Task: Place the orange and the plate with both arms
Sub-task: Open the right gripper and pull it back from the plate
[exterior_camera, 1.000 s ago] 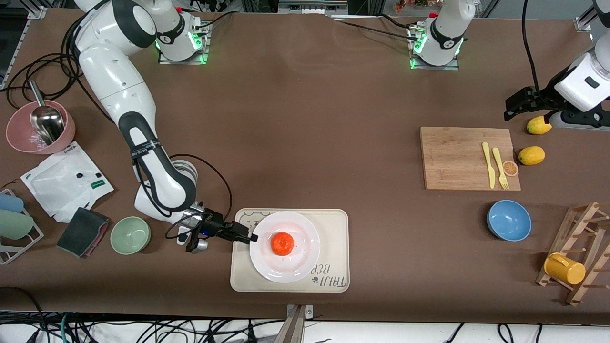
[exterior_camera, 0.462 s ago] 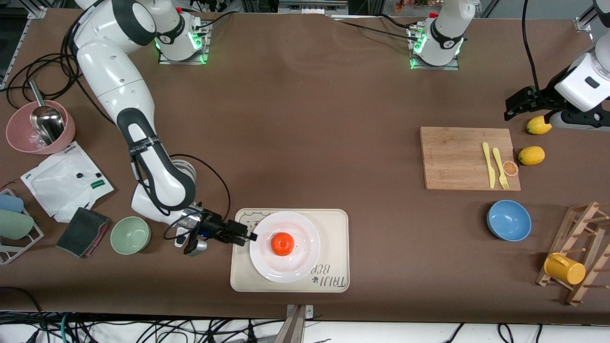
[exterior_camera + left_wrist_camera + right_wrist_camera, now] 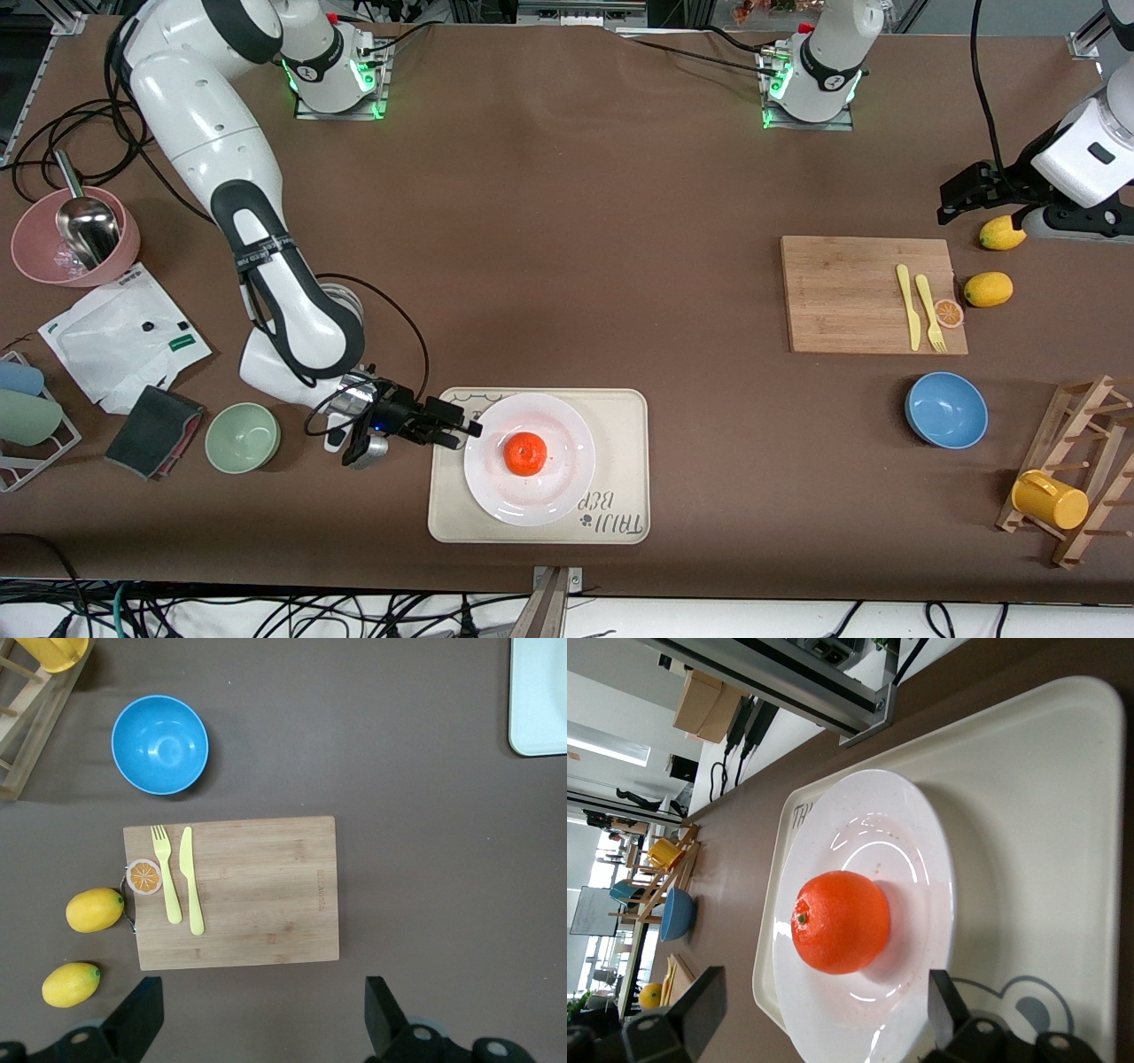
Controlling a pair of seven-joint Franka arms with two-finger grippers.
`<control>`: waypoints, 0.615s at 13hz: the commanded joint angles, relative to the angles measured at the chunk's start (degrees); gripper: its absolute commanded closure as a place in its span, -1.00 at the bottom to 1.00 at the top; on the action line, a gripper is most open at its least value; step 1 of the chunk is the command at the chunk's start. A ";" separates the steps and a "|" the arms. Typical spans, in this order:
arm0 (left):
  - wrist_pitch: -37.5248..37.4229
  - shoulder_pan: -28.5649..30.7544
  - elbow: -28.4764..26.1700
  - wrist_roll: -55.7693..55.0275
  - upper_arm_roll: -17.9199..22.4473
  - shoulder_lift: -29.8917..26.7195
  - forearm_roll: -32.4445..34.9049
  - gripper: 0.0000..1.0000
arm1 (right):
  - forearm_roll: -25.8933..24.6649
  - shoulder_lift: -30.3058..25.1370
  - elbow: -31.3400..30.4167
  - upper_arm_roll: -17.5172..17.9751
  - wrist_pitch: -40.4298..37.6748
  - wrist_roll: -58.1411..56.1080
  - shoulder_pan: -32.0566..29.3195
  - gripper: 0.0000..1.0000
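Our right gripper (image 3: 468,431) hangs at the plate (image 3: 558,492) rim, jaws wide and empty; the orange (image 3: 524,453) sits centred just ahead. We should withdraw upward, avoiding the rim. Left gripper (image 3: 952,197) waits wide.

Small round bright orange-red orange (image 3: 524,453) with dimpled top, sitting upright at the middle of a round glossy white plate (image 3: 567,431), plate lying flat on a cream rectangular tray (image 3: 625,424) near the table's front edge
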 commanded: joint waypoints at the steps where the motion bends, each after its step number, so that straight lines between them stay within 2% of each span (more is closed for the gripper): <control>1: -0.26 0.40 1.21 1.36 -0.12 0.53 0.39 -1.00 | -0.96 -9.43 -12.28 -2.39 -0.15 -0.09 -0.37 -1.00; 4: -0.26 0.40 1.21 1.27 -0.12 0.53 0.39 -1.00 | -2.80 -17.61 -22.31 -4.68 -0.68 -0.18 -0.37 -1.00; 8: -0.26 0.40 1.21 1.36 -0.12 0.53 0.39 -1.00 | -9.21 -24.39 -28.57 -10.47 -9.35 0.00 -0.28 -1.00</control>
